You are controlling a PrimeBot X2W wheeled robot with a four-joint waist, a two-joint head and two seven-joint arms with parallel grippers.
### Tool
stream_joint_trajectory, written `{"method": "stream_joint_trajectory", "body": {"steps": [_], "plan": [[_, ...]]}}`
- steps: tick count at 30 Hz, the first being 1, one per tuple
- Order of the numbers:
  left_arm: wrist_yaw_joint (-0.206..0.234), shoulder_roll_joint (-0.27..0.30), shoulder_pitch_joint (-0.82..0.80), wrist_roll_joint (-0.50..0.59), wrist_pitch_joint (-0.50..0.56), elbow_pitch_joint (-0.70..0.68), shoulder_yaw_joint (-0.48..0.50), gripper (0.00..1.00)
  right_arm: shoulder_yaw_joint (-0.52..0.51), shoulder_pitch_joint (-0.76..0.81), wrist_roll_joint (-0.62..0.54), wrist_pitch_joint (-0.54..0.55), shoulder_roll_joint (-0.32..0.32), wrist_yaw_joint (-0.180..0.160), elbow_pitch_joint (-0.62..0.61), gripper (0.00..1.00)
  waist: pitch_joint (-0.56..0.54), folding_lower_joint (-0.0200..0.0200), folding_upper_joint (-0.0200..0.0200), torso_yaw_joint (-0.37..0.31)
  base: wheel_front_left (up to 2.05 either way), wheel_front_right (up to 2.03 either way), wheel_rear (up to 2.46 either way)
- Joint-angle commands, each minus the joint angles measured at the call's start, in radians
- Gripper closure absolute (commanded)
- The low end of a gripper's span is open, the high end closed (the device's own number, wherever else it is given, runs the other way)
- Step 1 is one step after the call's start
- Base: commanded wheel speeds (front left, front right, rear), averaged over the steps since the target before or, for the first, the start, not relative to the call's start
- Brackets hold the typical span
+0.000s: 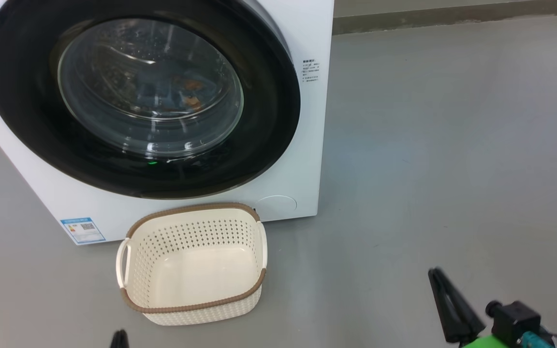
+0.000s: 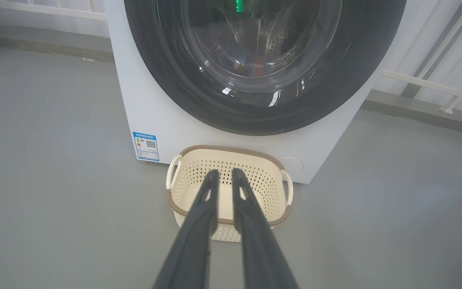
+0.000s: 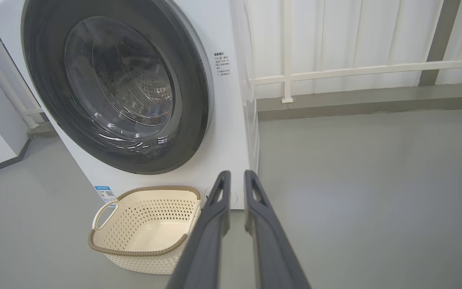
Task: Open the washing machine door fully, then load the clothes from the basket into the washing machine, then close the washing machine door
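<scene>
The washing machine (image 1: 307, 159) stands with its black-rimmed washing machine door (image 1: 269, 121) closed flat against the front. Through the glass I make out the clothes (image 1: 186, 92) as blue and orange fabric inside the drum. The cream basket (image 1: 191, 209) sits on the floor right in front of the machine, with nothing in it. My left gripper (image 2: 223, 172) hovers above and short of the basket (image 2: 263, 184), fingers drawn close together and holding nothing. My right gripper (image 3: 237, 174) hangs to the right of the basket (image 3: 146, 224), fingers likewise close and holding nothing; its tip (image 1: 435, 275) shows low right.
A blue label sticker (image 1: 82, 229) marks the machine's lower left corner. A white railing (image 3: 355, 70) and a low ledge run along the wall behind and to the right. Bare grey floor (image 1: 428, 169) spreads to the right of the machine.
</scene>
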Motion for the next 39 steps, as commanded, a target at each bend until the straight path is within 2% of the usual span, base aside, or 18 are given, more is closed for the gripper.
{"method": "stream_joint_trajectory", "body": {"steps": [1, 5, 8, 13, 39], "plan": [[0.0, -0.001, 0.001, -0.002, 0.0, 0.005, -0.001, 1.0, 0.001, 0.002, 0.002, 0.0, 0.001, 0.0, 0.004, 1.0, 0.0, 0.0, 0.0, 0.0, 0.0, 0.0, 0.0], [-0.006, -0.002, -0.005, -0.036, 0.01, 0.016, 0.002, 1.0, -0.001, 0.004, 0.04, 0.009, 0.003, 0.0, 0.013, 1.0, 0.0, 0.0004, 0.0, 0.001, 0.0, 0.0, 0.0], [-0.012, -0.002, -0.01, -0.067, 0.019, 0.017, 0.007, 1.0, -0.004, 0.001, 0.074, 0.016, 0.003, 0.0, 0.013, 1.0, -0.001, 0.0022, 0.0, 0.002, 0.0, 0.0, 0.0], [-0.021, -0.001, -0.021, -0.118, 0.033, 0.021, 0.014, 1.0, -0.008, -0.005, 0.132, 0.029, 0.002, 0.0, 0.016, 1.0, 0.002, 0.0002, 0.0, 0.004, 0.0, 0.0, 0.0], [-0.07, 0.003, -0.08, -0.384, 0.11, 0.037, 0.054, 1.0, -0.036, -0.036, 0.424, 0.097, 0.006, 0.0, 0.029, 1.0, 0.008, 0.0, 0.0, 0.012, 0.0, 0.0, 0.0]]}}
